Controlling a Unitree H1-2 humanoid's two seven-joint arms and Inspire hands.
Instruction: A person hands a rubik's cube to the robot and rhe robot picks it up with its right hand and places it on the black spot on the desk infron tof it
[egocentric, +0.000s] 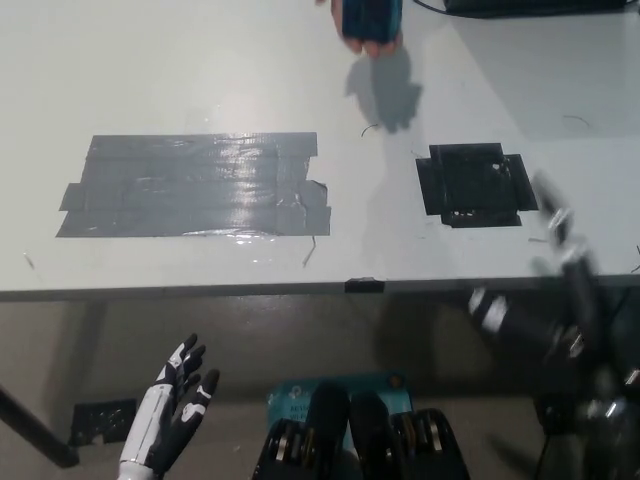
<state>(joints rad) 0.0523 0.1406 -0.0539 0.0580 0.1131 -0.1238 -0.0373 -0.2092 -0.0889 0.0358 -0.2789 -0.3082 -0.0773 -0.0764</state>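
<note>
At the top edge of the head view a person's hand holds a blue-sided Rubik's cube above the white desk; its shadow falls just below. The black spot, a patch of black tape, lies on the desk at the right. My black right hand is blurred at the lower right, near the desk's front edge and below the black spot, holding nothing. My white left hand rests low at the lower left, beneath the desk edge, fingers spread.
A large grey tape patch covers the desk's left middle. A dark cable and device lie at the top right. A small black tape tab marks the front edge.
</note>
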